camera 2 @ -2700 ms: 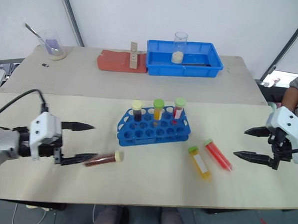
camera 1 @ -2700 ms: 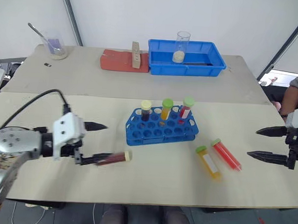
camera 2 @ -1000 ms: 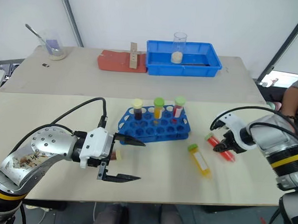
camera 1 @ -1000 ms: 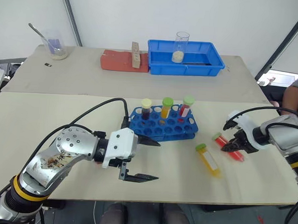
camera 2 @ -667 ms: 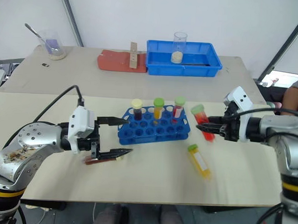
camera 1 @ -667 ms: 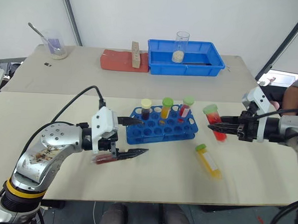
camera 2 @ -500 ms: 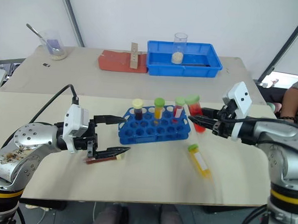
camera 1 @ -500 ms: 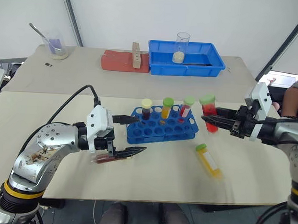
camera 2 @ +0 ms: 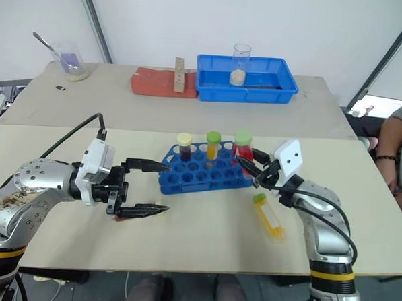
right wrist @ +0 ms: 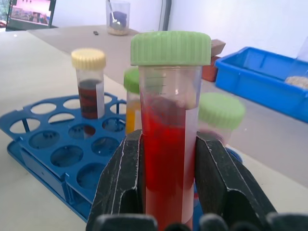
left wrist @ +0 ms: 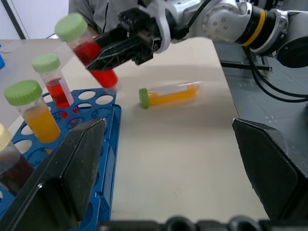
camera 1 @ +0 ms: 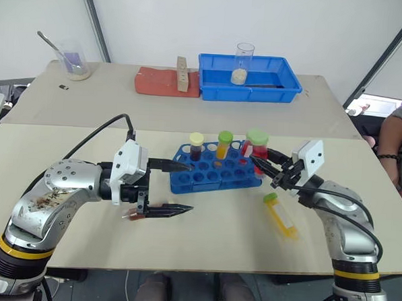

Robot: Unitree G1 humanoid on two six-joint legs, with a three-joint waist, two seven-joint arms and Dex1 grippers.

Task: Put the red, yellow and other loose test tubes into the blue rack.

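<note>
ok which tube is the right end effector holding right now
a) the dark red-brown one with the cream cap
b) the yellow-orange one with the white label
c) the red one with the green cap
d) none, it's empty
c: the right end effector is shut on the red tube with the green cap, upright beside the blue rack, while the yellow-orange tube lies on the table.

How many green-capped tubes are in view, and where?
4. Two stand in the rack: an orange one and a red one. The right gripper holds a red one. A yellow one lies on the table.
</note>
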